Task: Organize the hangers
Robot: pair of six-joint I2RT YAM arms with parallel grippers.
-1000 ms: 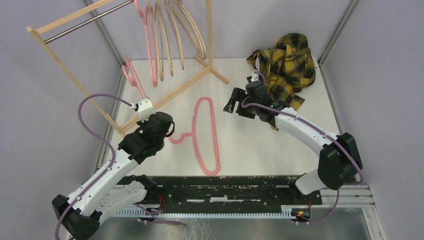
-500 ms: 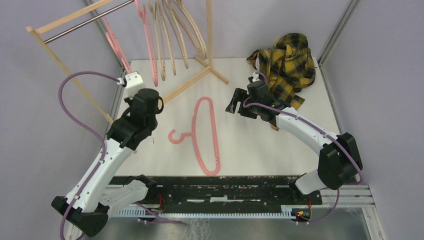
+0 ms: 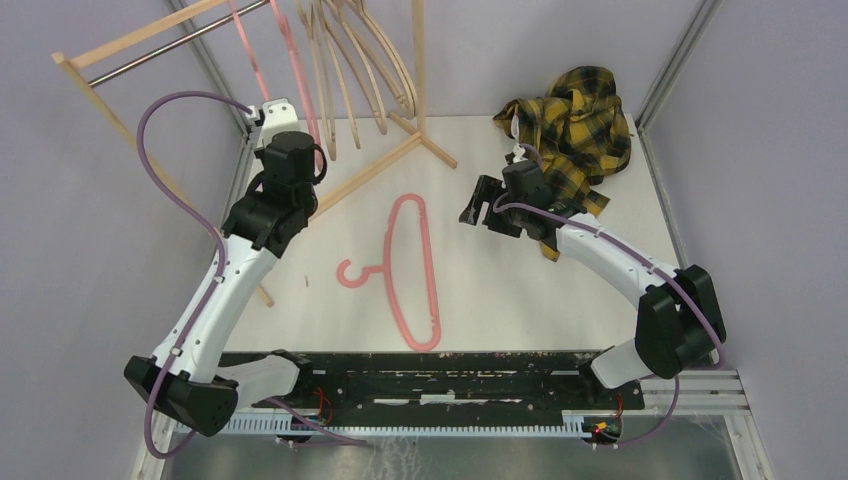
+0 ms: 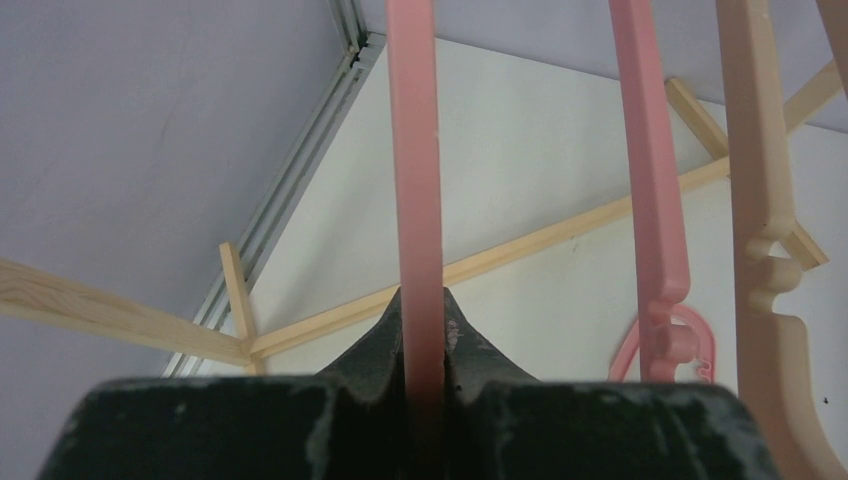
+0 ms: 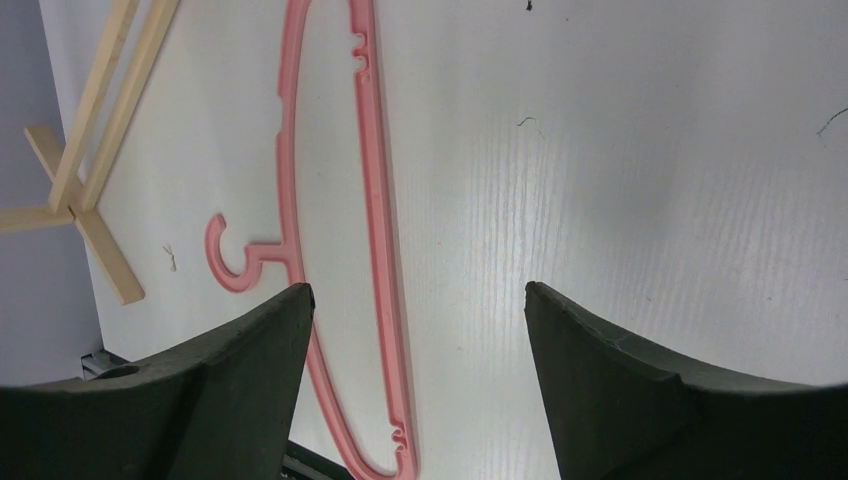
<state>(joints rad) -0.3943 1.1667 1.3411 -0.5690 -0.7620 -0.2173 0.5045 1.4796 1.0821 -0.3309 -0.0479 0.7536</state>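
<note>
step: hang held pink hanger (image 4: 415, 150) | left gripper (image 4: 422, 330) clamped on its bar, far left by rack rail (image 3: 170, 45) | right gripper (image 5: 415, 295) wide, over bare table right of loose pink hanger (image 5: 377, 200) lying mid-scene | tip: raise hook above rail, lower squarely, then release

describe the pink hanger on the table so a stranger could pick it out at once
On the white table, look in the open middle between the wooden rack at back left and the yellow plaid shirt at back right. The pink hanger lies flat there, hook toward the left. All other hangers are upright at the rack; only this one lies down.
</note>
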